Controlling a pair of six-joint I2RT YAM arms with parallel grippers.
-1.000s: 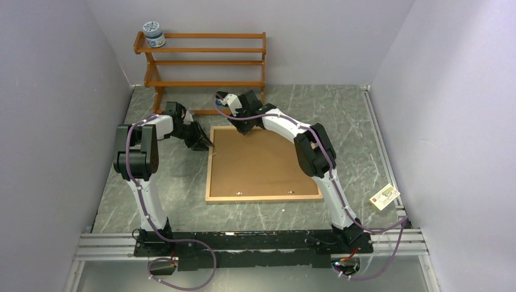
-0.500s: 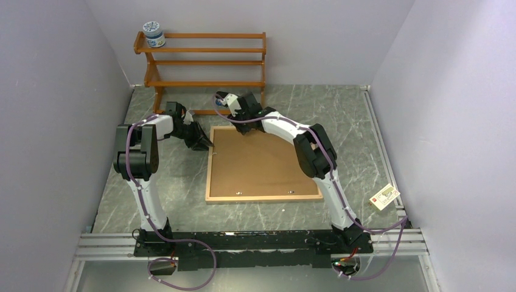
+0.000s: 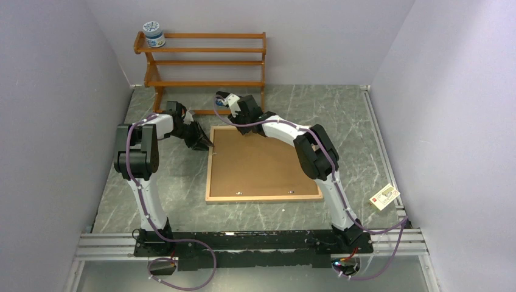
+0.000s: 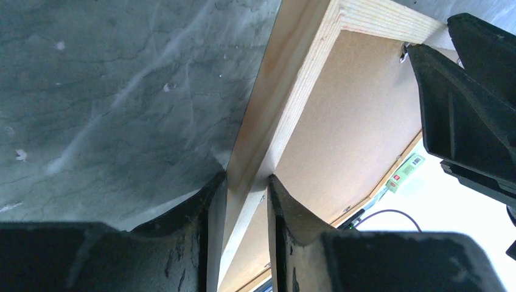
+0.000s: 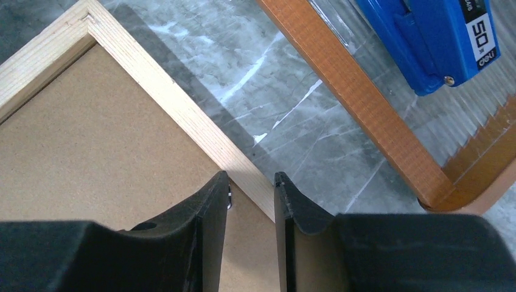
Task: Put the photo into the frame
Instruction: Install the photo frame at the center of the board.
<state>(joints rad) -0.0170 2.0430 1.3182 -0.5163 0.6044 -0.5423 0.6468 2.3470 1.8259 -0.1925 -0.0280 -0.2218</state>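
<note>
Two grippers now straddle frame [image 3: 261, 198] rails: L gripper [image 4: 246, 182] clamps left rail, R gripper [image 5: 251, 179] still at far rail, narrowing, grip unclear, prob. lift prep.

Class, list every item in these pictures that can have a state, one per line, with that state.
frame, lying face down, back uppermost.
backing board, seated flat inside the frame.
left hand, shut on the frame's left rail near the far corner.
right hand, fingers astride the frame's far rail; grip unclear.
jar, upright, lid on, on top of the shelf rack.
photo, not in view.
</note>
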